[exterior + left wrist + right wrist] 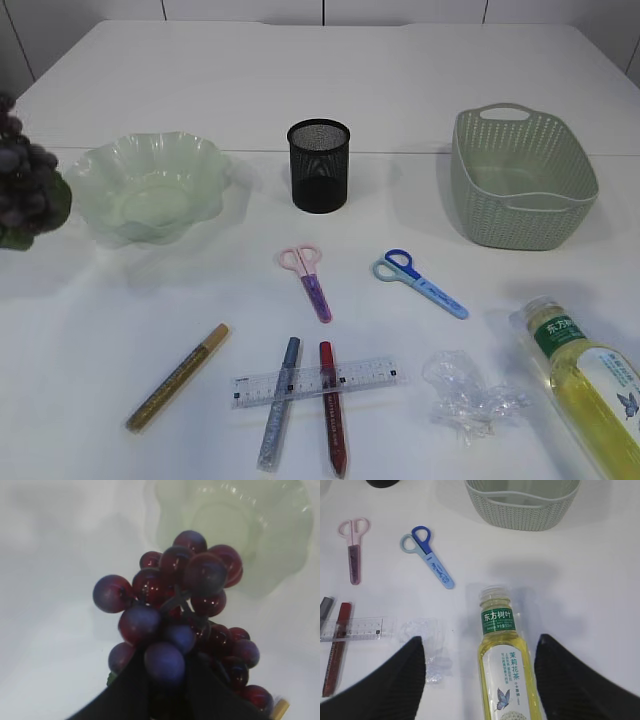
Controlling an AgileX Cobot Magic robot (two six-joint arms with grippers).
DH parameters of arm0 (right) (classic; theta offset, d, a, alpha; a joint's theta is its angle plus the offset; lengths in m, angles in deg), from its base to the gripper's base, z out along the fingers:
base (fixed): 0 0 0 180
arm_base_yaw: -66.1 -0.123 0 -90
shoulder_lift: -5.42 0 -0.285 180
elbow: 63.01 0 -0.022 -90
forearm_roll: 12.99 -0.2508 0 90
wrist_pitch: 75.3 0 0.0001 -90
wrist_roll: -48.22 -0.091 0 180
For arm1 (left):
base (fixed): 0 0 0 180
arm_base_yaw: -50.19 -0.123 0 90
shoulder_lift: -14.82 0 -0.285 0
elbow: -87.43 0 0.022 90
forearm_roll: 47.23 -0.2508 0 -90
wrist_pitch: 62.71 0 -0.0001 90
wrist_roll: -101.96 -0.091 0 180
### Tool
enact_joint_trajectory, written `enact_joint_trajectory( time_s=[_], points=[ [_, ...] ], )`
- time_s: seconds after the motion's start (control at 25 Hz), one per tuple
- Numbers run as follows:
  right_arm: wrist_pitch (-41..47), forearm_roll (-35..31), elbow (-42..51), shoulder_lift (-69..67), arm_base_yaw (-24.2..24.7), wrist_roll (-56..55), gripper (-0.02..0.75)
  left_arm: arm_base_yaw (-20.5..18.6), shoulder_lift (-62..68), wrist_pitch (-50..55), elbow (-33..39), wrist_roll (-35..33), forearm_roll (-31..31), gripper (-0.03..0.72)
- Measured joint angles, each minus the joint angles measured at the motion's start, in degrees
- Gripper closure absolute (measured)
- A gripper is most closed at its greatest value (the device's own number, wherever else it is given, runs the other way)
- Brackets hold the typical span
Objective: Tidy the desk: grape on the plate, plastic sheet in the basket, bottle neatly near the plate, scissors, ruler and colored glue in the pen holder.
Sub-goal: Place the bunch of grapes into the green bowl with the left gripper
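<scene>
Grape (185, 615) bunch: one; scissors (310, 275): two; glue pens (331, 420): three.

We see a smooth, matt white desk (300, 70). The plate (148, 187) looks like pale green see-through plastic with a wavy, shiny rim. The pen holder (319, 165) is black wire mesh. The basket (522, 178) is matt green plastic with a woven pattern. The grapes (180, 615) are smooth and shiny. The plastic sheet (468, 395) is clear and crinkled. The bottle (507, 665) is clear, glossy plastic. The ruler (315, 382) is see-through plastic.
</scene>
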Motion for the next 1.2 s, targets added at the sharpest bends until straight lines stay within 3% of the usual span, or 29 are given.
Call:
enact_joint_trajectory(
  time_s=[0.56,1.2],
  points=[
    [-1.7,-1.6,0.0,-3.1,0.0,0.1,0.207,0.1,14.1,0.1,-22.1,-0.1,4.7,0.618],
    [-1.7,-4.6,0.0,-3.1,0.0,0.5,0.207,0.4,31.9,-13.0,-23.4,-0.1,7.2,0.618]
  ],
)
